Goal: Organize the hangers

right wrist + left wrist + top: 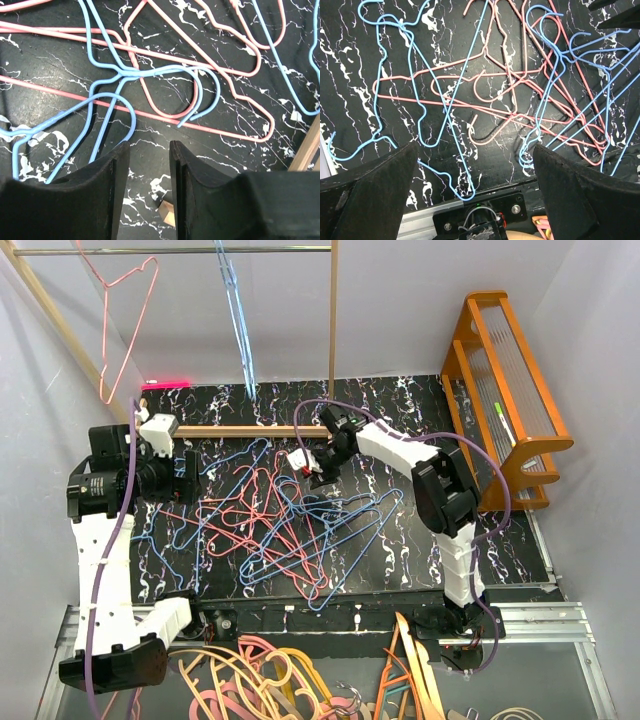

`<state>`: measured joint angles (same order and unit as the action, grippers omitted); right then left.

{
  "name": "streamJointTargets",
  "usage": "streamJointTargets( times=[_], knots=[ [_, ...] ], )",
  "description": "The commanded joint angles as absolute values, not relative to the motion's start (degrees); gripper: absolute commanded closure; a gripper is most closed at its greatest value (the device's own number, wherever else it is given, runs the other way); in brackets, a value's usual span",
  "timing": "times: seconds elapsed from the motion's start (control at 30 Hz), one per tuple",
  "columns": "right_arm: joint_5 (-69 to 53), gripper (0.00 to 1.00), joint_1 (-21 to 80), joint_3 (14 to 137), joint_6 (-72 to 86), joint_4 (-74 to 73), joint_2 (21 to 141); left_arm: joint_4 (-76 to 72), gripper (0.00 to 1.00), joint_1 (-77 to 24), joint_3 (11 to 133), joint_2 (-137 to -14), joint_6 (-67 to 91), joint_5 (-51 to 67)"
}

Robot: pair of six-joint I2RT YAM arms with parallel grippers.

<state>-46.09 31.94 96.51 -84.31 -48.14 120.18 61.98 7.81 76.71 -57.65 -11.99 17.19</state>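
Top external view: the hangers [290, 525], pink and light blue wire, lie tangled in a heap on the black marbled surface [420, 550] at mid-frame, between the two arms. One pink hanger [120, 330] and several blue hangers [237, 320] hang from the rail [250, 250] along the upper edge. The left hand [475, 192] hovers at the heap's left side, its fingers spread wide and empty. The right hand [148, 190] sits over the heap's upper right edge. Its fingers are narrowly parted with nothing between them, and blue hooks lie just beyond the tips.
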Motion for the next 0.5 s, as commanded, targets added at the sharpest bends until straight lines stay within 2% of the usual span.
streamJointTargets(
  times=[0.0, 0.47],
  knots=[
    [-47.9, 0.61, 33.1, 99.9, -84.9, -49.5, 121.4, 64.7, 0.03, 8.2, 75.6, -56.5, -12.6, 18.7],
    [-46.7, 0.61, 35.0, 97.7, -83.2, -49.6, 123.0, 65.0, 0.03, 8.2, 75.9, -57.5, -12.6, 20.3]
  ],
)
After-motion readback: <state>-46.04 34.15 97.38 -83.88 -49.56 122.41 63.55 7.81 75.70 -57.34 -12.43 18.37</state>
